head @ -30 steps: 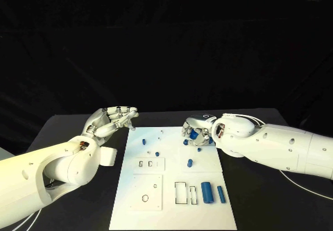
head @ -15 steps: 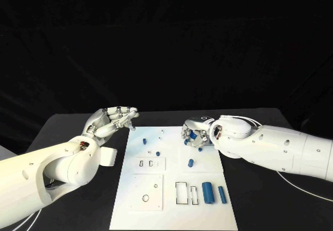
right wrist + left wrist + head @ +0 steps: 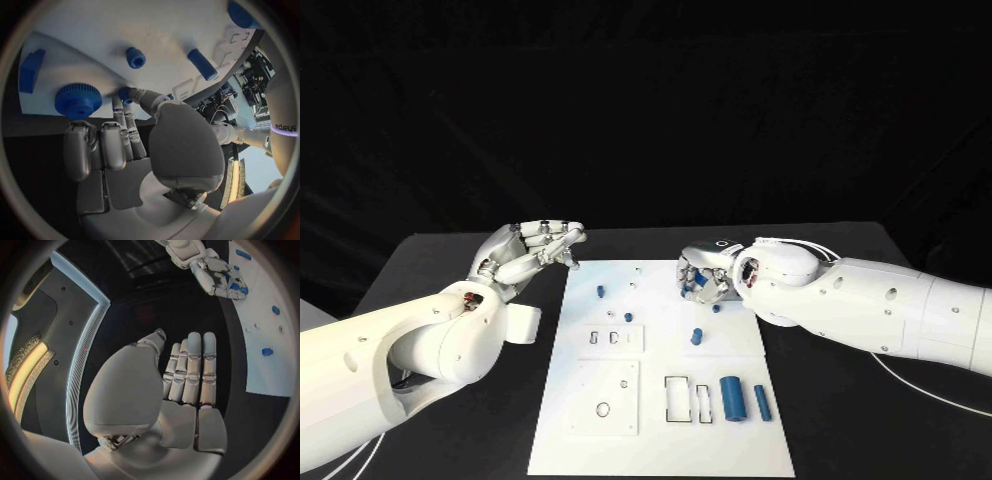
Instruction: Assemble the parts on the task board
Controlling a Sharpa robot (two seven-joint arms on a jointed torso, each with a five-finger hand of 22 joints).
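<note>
- The black bench (image 3: 473,440) carries the flat white task board (image 3: 661,440), long axis running away from me.
- My right hand (image 3: 705,279) sits over the board's far right part. In the right wrist view its fingers (image 3: 128,131) are curled in, with the tips at a small blue peg (image 3: 125,93); I judge it pinched there, though the contact is small and partly hidden.
- My left hand (image 3: 531,252) hangs off the board's left edge, fingers together and partly curled toward the thumb, holding nothing.
- I read the step in hand as picking up or seating that peg. The next move calls for keeping its axis square to the board and finding the right hole.
- A blue knurled round knob (image 3: 78,100) sits just beside those fingertips.
- Two blue cylinders, a thick one (image 3: 731,398) and a thin one (image 3: 762,402), lie flat near me, long axes along the board's length.
- A short blue pin (image 3: 697,337) stands upright mid-board.
</note>
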